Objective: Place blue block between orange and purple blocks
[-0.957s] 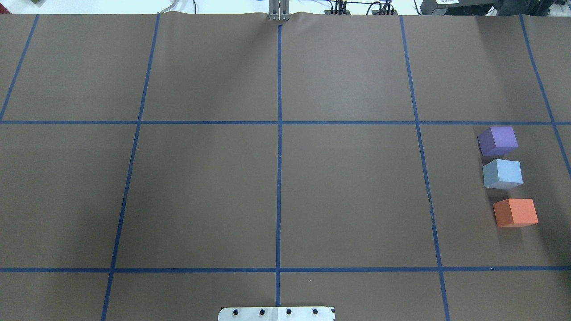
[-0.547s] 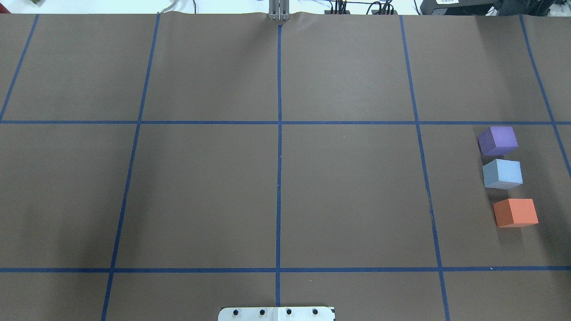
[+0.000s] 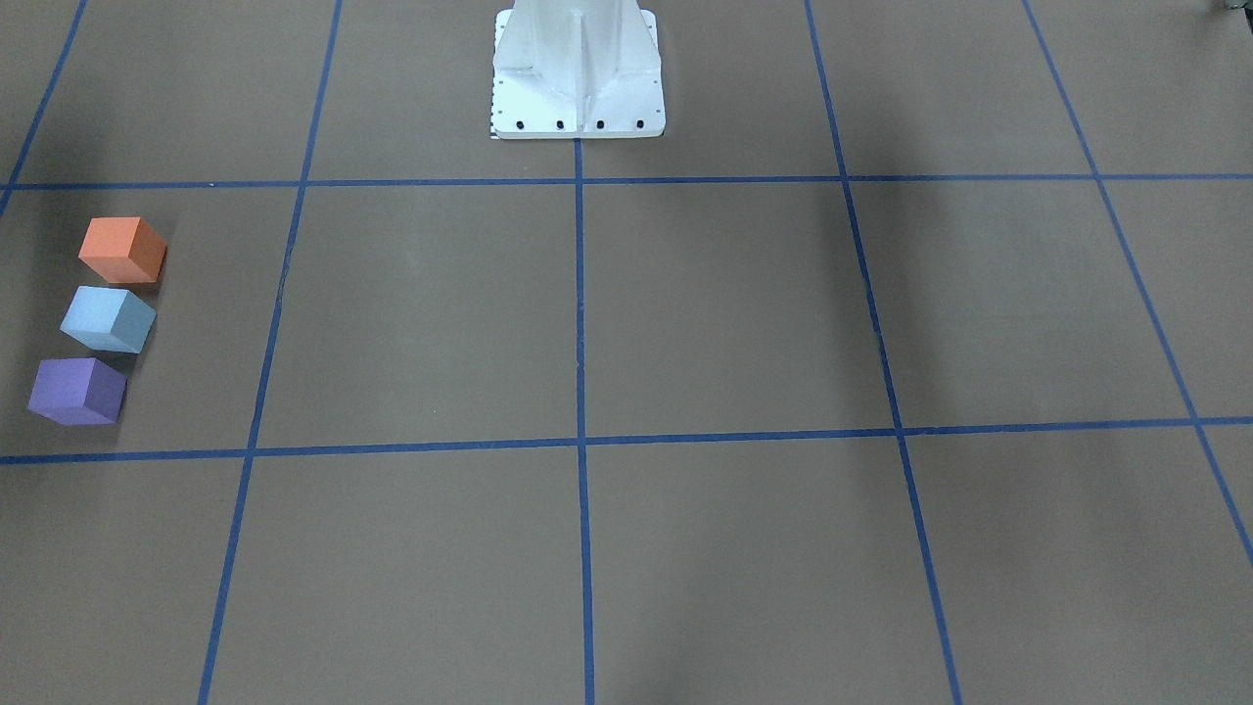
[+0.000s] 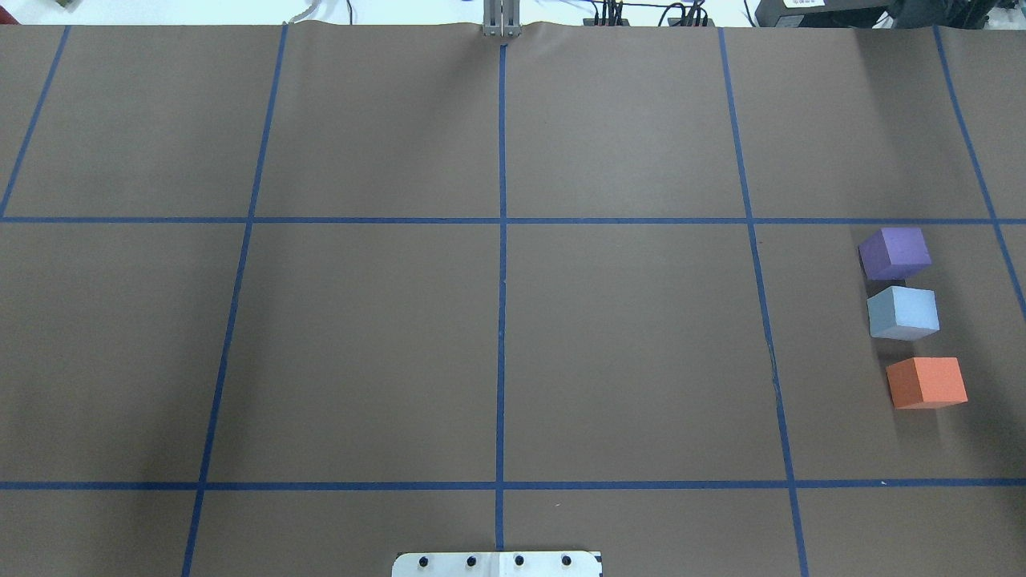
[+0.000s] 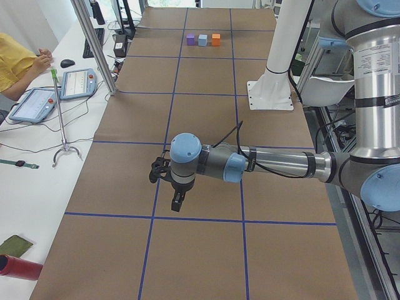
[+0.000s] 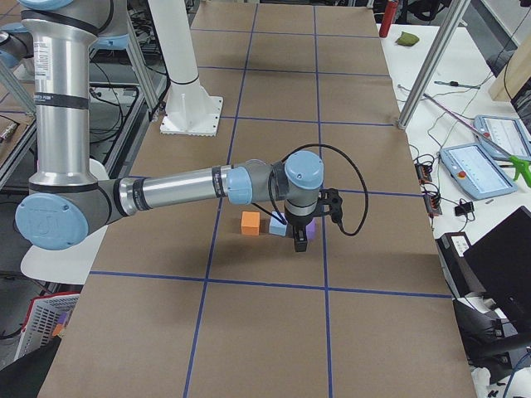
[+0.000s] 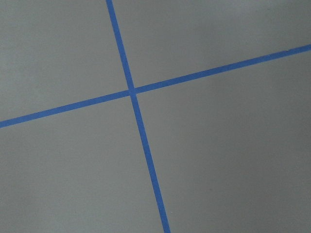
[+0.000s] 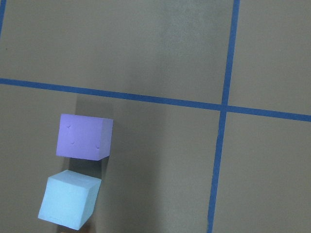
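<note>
Blue block (image 4: 903, 312) is sitting between purple block (image 4: 894, 253) and orange block (image 4: 927, 382); the task is looking complete. Left tool (image 5: 178, 202) and right tool (image 6: 299, 240) are hanging above the worktop; whether they are open cannot be told.

Both arms are stretched out low and pretty much flat. In the left-side view the left arm (image 5: 281, 165) comes in from 3 o'clock and the left pincer (image 5: 178, 204) points straight down. In the right-side view the right arm (image 6: 174, 189) comes in from 9 o'clock, right pincer (image 6: 299, 240) hanging down too. Can't tell if either one's jaws are parted.
</note>
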Tool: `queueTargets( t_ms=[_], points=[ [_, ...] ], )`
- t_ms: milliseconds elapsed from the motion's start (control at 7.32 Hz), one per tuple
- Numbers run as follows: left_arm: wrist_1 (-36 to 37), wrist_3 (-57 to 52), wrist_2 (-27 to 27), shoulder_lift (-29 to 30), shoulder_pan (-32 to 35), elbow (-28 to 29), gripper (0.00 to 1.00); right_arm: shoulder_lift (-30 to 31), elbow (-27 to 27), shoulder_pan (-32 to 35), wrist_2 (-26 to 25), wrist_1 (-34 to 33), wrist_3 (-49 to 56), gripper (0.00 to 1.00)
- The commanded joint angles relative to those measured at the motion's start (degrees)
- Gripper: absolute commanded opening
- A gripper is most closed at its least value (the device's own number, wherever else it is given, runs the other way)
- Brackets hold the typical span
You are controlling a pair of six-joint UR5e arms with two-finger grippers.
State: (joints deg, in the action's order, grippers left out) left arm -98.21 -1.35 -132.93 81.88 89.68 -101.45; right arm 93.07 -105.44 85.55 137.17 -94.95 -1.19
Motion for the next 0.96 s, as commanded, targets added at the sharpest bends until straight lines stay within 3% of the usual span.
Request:
queueTargets(
  t_ms=[0,410,820],
  points=[
    [0.0,0.5,0.7,-0.9,0.8,0.5,1.00,-0.1,-1.5,0.4,-0.3,-1.6,0.4,1.00],
    [-0.1,1.4,0.8,-2.2,0.8,-0.9,1.00,0.1,-0.6,-0.5,-4.1,-1.6,3.7,1.00],
    [-0.1,1.5,0.8,-2.0,0.7,-0.1,1.00,1.5,-0.3,-0.4,-3.9,-1.6,5.2,1.00]
  ],
)
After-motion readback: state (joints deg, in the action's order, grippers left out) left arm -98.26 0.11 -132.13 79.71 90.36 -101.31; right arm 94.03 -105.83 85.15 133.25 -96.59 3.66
